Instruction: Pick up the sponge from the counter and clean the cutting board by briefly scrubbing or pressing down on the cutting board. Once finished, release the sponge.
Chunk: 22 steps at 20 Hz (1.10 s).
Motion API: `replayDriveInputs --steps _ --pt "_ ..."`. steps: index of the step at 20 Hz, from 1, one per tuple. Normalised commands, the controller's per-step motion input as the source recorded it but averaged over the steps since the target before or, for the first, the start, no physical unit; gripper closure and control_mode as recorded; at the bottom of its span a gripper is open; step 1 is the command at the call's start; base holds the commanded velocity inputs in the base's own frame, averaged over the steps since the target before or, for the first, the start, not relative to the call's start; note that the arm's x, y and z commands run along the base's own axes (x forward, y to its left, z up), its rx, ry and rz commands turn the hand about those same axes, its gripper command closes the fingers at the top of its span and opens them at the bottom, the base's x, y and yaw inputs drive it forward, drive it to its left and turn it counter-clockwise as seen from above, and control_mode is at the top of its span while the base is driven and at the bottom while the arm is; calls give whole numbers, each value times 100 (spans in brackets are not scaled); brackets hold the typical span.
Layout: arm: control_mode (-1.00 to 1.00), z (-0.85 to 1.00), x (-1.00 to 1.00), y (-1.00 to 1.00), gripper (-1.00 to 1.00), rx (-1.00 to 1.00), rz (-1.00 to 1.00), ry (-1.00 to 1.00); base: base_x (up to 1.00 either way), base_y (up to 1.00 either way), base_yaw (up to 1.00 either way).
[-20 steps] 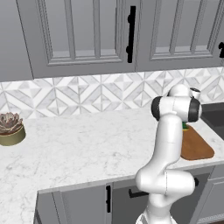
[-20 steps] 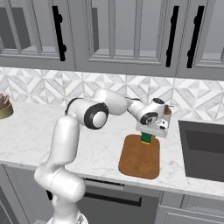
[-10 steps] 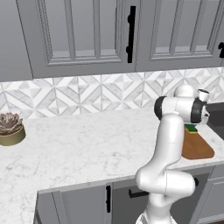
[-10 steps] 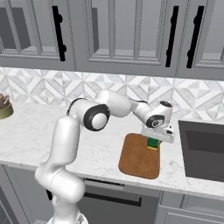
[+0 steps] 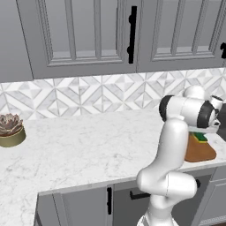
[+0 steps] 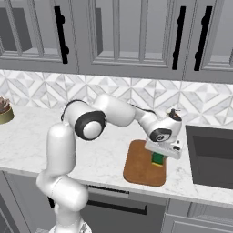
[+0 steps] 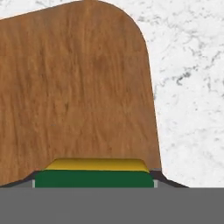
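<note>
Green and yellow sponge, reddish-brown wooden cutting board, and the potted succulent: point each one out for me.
Green and yellow sponge (image 7: 94,178): hand view, its dark green layer.
Reddish-brown wooden cutting board (image 6: 139,166): right base view, bare wood left of the sponge.
Potted succulent (image 5: 9,123): left base view, its leaves.

You see a reddish-brown wooden cutting board (image 7: 78,87) with darker grain streaks, and on it a sponge (image 7: 94,175) that is dark green over yellow. The counter (image 5: 88,150) is white with faint grey veins, the backsplash (image 5: 88,95) shows grey-and-white diamond tiles, and the cabinets (image 6: 132,32) are grey with black handles. The arm (image 6: 113,113) is white with dark joints, and the small plant (image 5: 9,123) is dusky pink-brown in an olive-gold pot.
</note>
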Motion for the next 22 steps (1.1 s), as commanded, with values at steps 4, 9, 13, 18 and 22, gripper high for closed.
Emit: replayDriveInputs --steps 4,9,13,18,22 --pt "-100 -3 -77 92 100 0 0 -10 0 0 0" --pt "-100 -4 -13 100 100 0 0 -3 0 0 0" --pt "-100 -21 15 98 100 -3 0 0 0 0 0" --pt "-100 -54 31 47 100 -4 0 1 0 0 0" --pt "-100 -87 3 -13 100 -7 0 4 0 0 0"
